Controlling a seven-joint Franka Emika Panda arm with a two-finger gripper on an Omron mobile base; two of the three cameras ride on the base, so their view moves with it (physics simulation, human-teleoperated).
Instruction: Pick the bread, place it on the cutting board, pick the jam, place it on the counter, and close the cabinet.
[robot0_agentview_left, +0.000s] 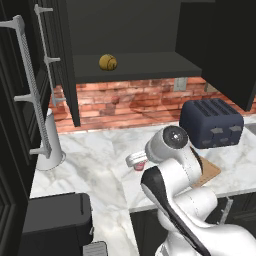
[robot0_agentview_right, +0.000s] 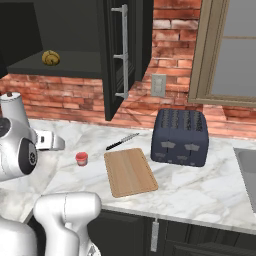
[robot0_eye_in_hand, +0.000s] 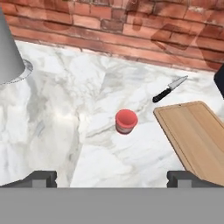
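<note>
The bread (robot0_agentview_left: 108, 62) (robot0_agentview_right: 50, 58), a golden-brown bun, lies on the shelf of the open black cabinet (robot0_agentview_left: 135, 65), whose door (robot0_agentview_right: 117, 55) stands swung out. The jam (robot0_eye_in_hand: 126, 121) (robot0_agentview_right: 81, 159) (robot0_agentview_left: 139, 165), a red jar, stands upright on the marble counter (robot0_eye_in_hand: 65, 109) just left of the cutting board (robot0_eye_in_hand: 197, 135) (robot0_agentview_right: 130, 171). The board is bare. My gripper (robot0_eye_in_hand: 112, 178) hovers over the counter on the near side of the jar, open, its fingertips (robot0_eye_in_hand: 41, 177) wide apart with nothing between them.
A black-handled knife (robot0_eye_in_hand: 169, 89) (robot0_agentview_right: 122, 141) lies behind the board. A dark blue toaster (robot0_agentview_right: 180, 137) (robot0_agentview_left: 212, 122) stands to the board's right, and a sink (robot0_agentview_right: 247, 165) beyond it. A white cylinder (robot0_agentview_left: 50, 145) (robot0_eye_in_hand: 8, 48) stands at the counter's left.
</note>
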